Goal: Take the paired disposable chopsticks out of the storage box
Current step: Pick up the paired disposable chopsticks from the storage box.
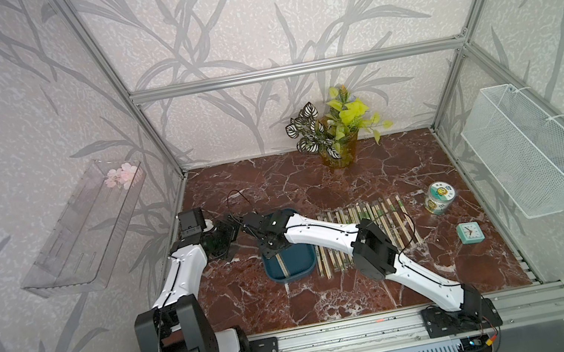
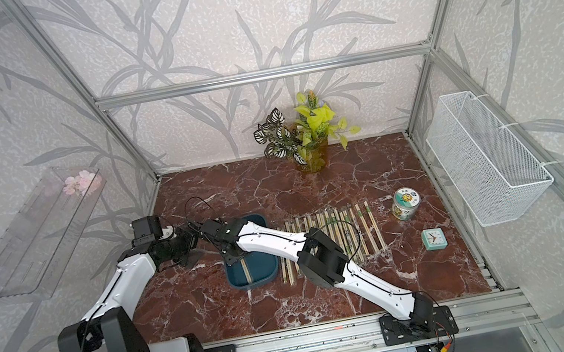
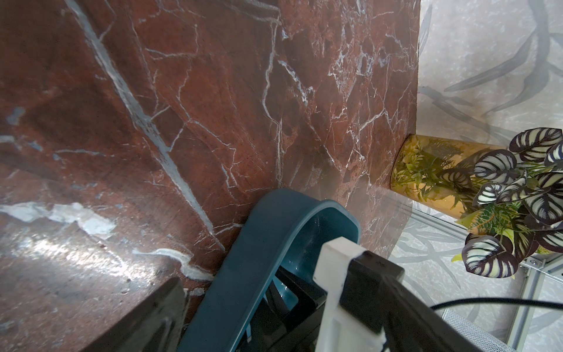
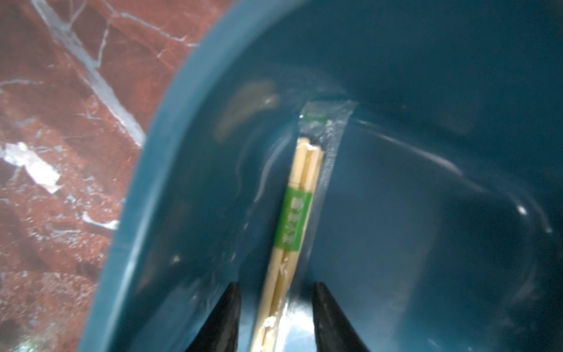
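Right hand (image 4: 276,286): fingers apart, low inside the box, straddling one wrapped pair with a gap on each side; nothing is clamped.
Chopstick pair (image 4: 297,219): flat on the box floor, between and ahead of your right fingers, its green band just beyond the tips. It is the only pair you can see in the box.
Long axis: it runs straight away from the right hand, in line with the box's long side, so your fingers would close across its width.
Storage box (image 1: 292,275): on the desk (image 1: 332,293); the pair lies nearer its left wall.
Left hand (image 1: 231,231): just beside the box's far left corner. Its wrist view shows the rim between its two black fingers, which are wide apart.
Nearer arm: the right, clearly.
Row of pairs (image 1: 370,216): laid side by side just right of the box, partly under the right forearm. By my reckoning, you are on the last one.
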Action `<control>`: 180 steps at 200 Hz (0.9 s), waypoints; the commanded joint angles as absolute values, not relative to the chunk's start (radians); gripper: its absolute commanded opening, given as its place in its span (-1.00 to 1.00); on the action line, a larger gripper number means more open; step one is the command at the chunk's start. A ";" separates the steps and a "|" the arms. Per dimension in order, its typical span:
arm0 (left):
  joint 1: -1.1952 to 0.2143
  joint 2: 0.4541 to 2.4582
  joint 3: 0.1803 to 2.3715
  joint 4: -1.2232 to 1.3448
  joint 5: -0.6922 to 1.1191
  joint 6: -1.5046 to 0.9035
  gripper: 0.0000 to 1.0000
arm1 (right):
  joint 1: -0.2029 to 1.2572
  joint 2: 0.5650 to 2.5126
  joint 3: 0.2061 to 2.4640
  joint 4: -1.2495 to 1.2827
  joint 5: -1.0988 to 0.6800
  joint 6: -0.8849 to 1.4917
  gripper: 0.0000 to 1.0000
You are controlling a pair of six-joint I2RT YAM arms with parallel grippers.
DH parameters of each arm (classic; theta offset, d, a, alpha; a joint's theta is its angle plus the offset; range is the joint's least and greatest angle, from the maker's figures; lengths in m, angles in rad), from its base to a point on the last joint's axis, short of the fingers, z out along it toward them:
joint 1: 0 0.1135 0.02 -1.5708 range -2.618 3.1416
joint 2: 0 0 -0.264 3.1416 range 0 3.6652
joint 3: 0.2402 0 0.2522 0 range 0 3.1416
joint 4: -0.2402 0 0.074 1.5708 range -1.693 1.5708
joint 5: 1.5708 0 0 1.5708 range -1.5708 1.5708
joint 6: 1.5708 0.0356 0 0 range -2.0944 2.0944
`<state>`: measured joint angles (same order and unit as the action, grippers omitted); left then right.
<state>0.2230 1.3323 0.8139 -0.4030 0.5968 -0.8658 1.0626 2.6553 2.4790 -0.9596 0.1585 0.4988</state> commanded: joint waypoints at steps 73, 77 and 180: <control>0.232 1.316 0.801 -0.402 0.610 -0.864 0.99 | 1.059 2.696 2.517 -1.022 0.174 0.486 -0.78; 0.232 1.316 0.800 -0.401 0.611 -0.864 0.99 | 1.060 2.695 2.517 -1.022 0.173 0.486 -0.80; 0.232 1.318 0.815 -0.391 0.630 -0.863 0.99 | 1.029 2.524 2.455 -0.996 0.125 0.537 -1.00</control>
